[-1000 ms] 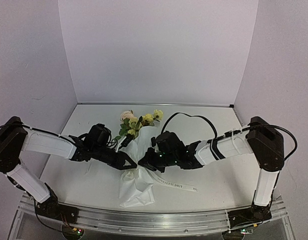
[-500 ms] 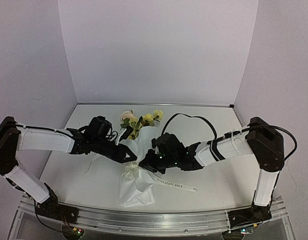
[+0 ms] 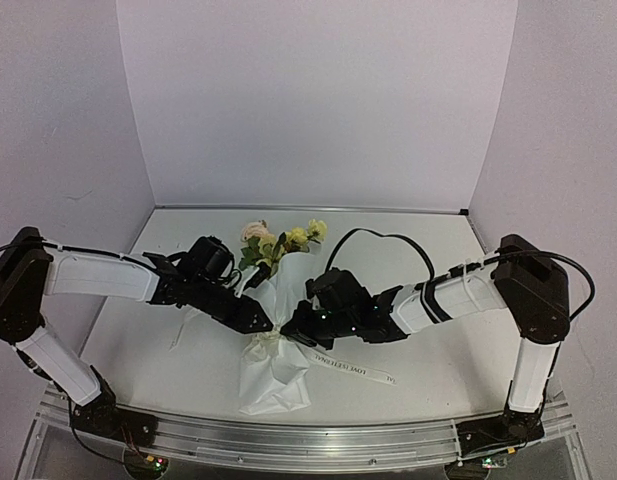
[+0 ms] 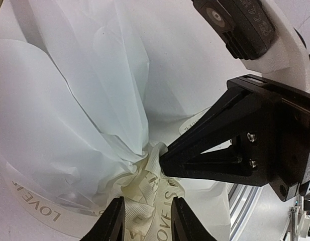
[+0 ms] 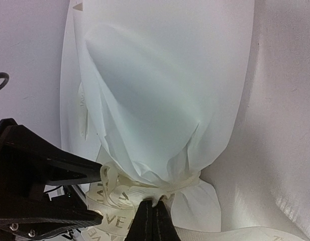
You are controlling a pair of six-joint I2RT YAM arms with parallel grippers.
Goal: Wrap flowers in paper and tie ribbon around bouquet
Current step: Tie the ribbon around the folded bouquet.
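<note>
Bouquet [image 3: 276, 292] lies mid-surface [image 3: 428, 350], nearer the near edge. The flowers [image 3: 283, 240] point to the far edge and the flared paper [image 4: 84, 90] tail points to the near edge.

The ribbon [image 4: 155, 201], printed "LOVE IS", is cinched around the paper neck in a bunched knot. One loose tail runs flat along the surface toward the near right corner.

My left end effector [image 3: 268, 324] comes at the neck from the left side. Its fingers are partly apart, a narrow gap, with the knot's loops sitting in that gap. I can't tell whether the pads press on them.

My right end effector [image 3: 291, 330] comes in from the right with its jaws fully together. The tip touches the ribbon right at the knot. I can't tell whether a strand is pinched between the jaws.

The two end effectors are tip to tip, just beside each other across the neck.
</note>
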